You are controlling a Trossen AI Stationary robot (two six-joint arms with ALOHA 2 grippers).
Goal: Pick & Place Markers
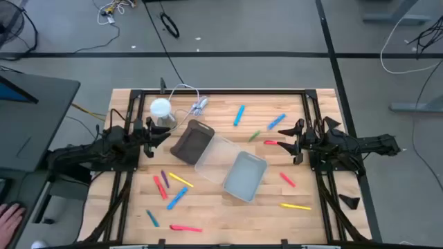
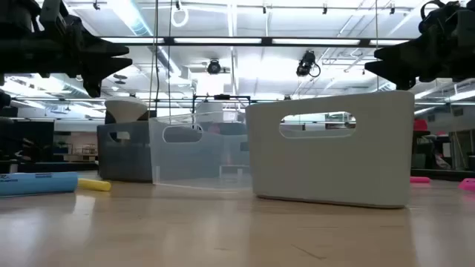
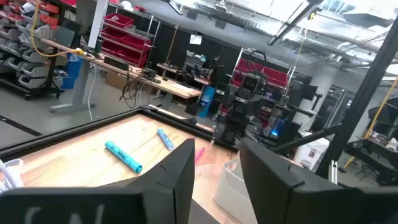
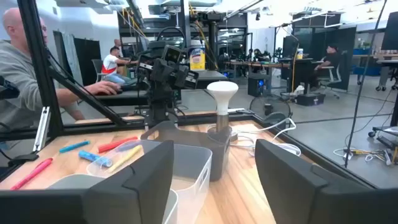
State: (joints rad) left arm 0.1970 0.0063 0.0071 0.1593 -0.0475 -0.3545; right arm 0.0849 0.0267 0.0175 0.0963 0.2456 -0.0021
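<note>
Markers point(image 1: 178, 198) are short thin sticks in red, yellow, blue, green and purple, all loose on the table point(image 1: 228, 218), none in the bins. High view: one cluster lies in front of the dark bin point(image 1: 190, 144) on the left arm's side, with a yellow one point(image 1: 181, 180), a purple one and two red ones; another group sits by the right arm, including a blue one point(image 1: 239, 115) near the far edge and a red one point(image 1: 270, 142) just beside the right gripper point(image 1: 293, 144). Clear bin point(image 1: 216, 155) and grey bin point(image 1: 244, 176) sit mid-table, touching in a row with the dark one. Left gripper point(image 1: 156, 133) hovers near the lamp point(image 1: 160, 107), fingers apart, empty; left wrist view shows the gap between its fingers point(image 3: 180, 171) with nothing in it. Right gripper likewise stands open and empty, fingers point(image 4: 152, 168) spread wide in its wrist view. Low view adds what the top view lacks: both arms are well above the table. Right wrist view alone shows people seated beyond the table.
</note>
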